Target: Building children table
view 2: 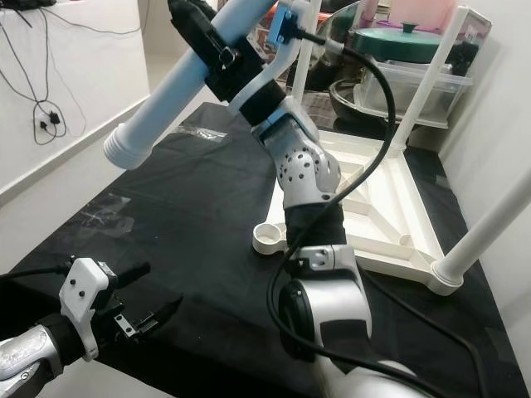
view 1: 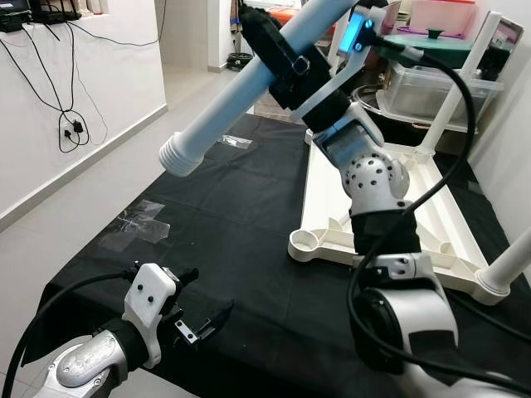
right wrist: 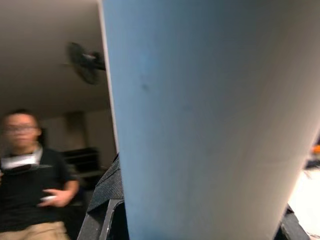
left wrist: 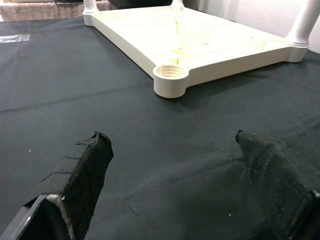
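Left eye view: the right gripper [view 1: 286, 58], clamped on the white table leg [view 1: 241, 95], holds it aloft, threaded end down-left, above the upturned tabletop [view 1: 377, 207].

Left wrist view: the left gripper [left wrist: 172, 165], fingers spread and empty, faces the threaded corner socket [left wrist: 171, 72] beyond.

Right wrist view: the leg lies between the fingers, a person [right wrist: 30, 175] behind.

Step, judged: fitting a further leg; next, lower its threads into the socket.

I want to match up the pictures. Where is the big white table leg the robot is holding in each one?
Left eye view: white leg slants from top centre down to the left, held by the right gripper.
Right eye view: same leg, upper left.
Left wrist view: not in it.
Right wrist view: leg close up.
Shared landmark: upside-down tabletop, with its empty threaded corner socket.
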